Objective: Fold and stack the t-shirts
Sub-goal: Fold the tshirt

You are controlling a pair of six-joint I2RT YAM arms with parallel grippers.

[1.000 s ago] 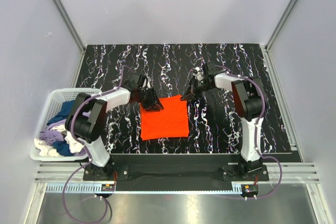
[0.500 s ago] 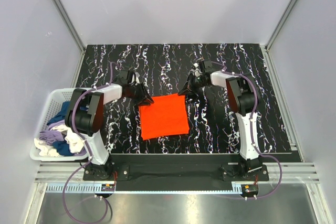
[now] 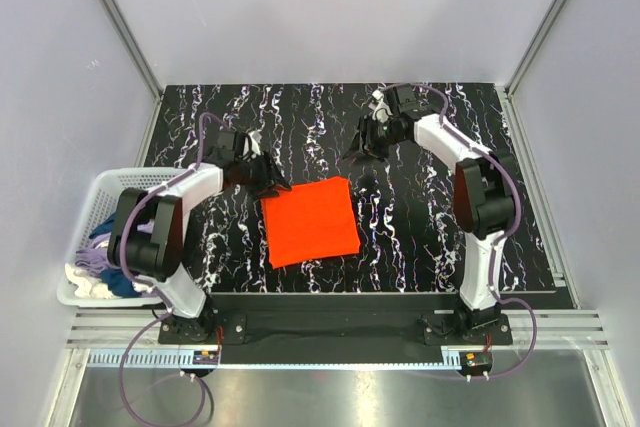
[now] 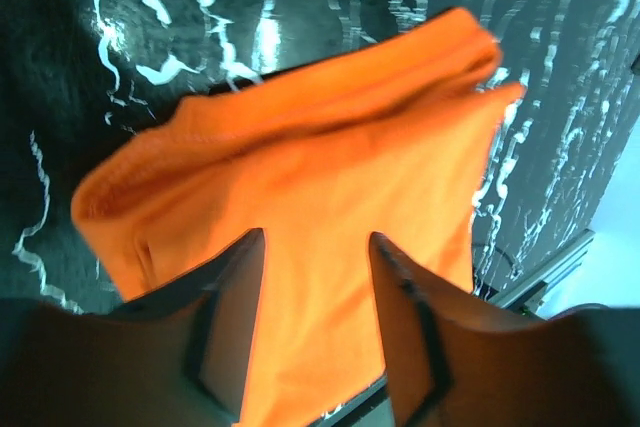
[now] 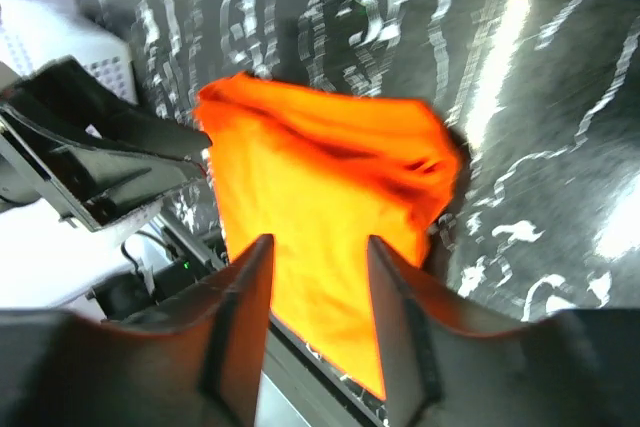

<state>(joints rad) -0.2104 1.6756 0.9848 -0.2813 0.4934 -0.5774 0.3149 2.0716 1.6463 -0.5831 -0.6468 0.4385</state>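
A folded orange-red t-shirt (image 3: 310, 221) lies flat on the black marbled table, near the front middle. It shows in the left wrist view (image 4: 320, 197) and the right wrist view (image 5: 320, 177). My left gripper (image 3: 268, 179) is open and empty, just off the shirt's far left corner. My right gripper (image 3: 360, 145) is open and empty, raised beyond the shirt's far right corner and apart from it. In both wrist views the jaws stand apart with nothing between them.
A white basket (image 3: 76, 233) with several crumpled shirts in blue, lilac and white stands off the table's left edge. Grey walls close in the table at back and sides. The left arm (image 5: 100, 157) shows in the right wrist view.
Both grippers have let go of the shirt's far corners and drawn away, the left one to the left, the right one up and back. The shirt lies still, folded.
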